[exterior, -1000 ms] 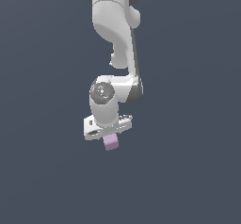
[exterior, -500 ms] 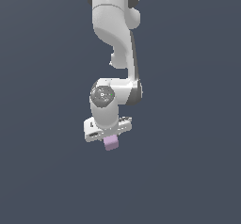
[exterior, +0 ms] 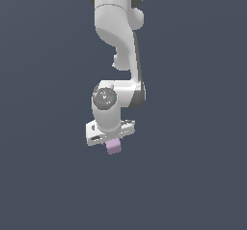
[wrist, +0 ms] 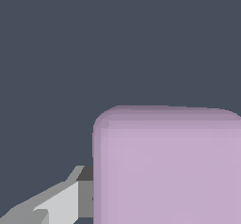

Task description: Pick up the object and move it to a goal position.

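The white arm (exterior: 118,40) reaches down from the top of the exterior view, and its wrist ends in a broad pale hand. The gripper (exterior: 112,144) points downward below that hand. A small lilac-pink cube (exterior: 114,147) sits right under it, touching the underside of the hand and tilted a little in that view. The fingers themselves are too small to make out there.

In the wrist view the cube (wrist: 167,166) fills much of the picture, its matte face plain and its corners softly rounded. 1 grey finger (wrist: 70,199) presses flat against one side of the cube. The finger on the other side lies outside the picture, so the full grip is only half seen. Even so, the gripper looks closed around the cube, with its jaws apart by just the width of the block.

Everything behind the arm and cube is a flat, dark blue-grey ground (exterior: 193,176). No edge, corner or shadow shows on it, so whether the cube hangs above it or rests on it cannot be told.
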